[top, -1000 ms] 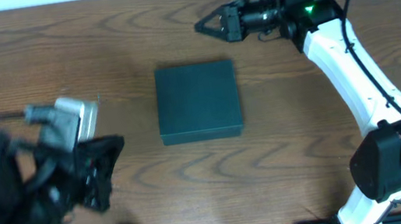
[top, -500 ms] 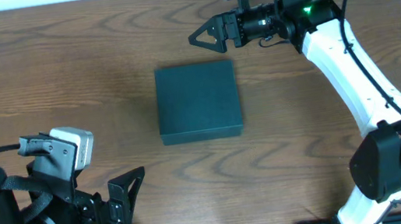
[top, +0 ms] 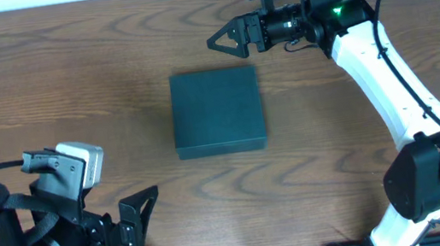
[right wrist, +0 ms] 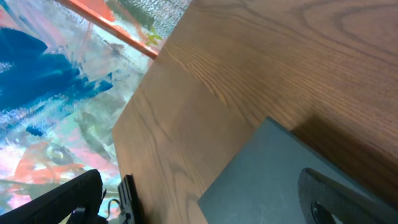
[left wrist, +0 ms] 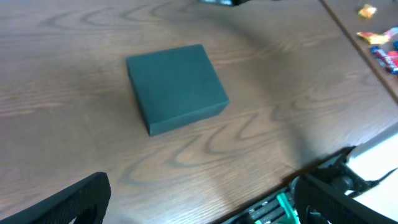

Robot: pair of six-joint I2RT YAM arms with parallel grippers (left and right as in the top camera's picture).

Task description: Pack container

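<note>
Container (top: 217, 111) sits mid-table (top: 40, 71), lid flat down, closed. Nothing on top, nothing beside it in overhead view.

L gripper (top: 133, 226) is near front edge, well left of the box, jaws spread wide, empty. R gripper (top: 225, 39) hovers just past the box's far edge, also wide open, empty. Neither touches the box.

Risks from here, imo:
- Lid's shut and lies flush. If a finger goes for the flap edge w/o the other arm pinning the base, the whole box prob slides or lifts instead of opening. Light cardboard, smooth wood = low friction.
- Can't tell which side has the hinge from any view. Prying the wrong edge would crease the flap.
- Matte deep teal on dark wood, low contrast; edge seam hard to see, esp in R wrist view where only a corner shows.
- Snack packets (left wrist: 380, 45) only show in L wrist view, off past the table's edge on the right. Long reach, and small slippery wrappers could slip from a wide two-finger pinch.
- Both arms converging on one small box: collision risk if they come in together.
</note>
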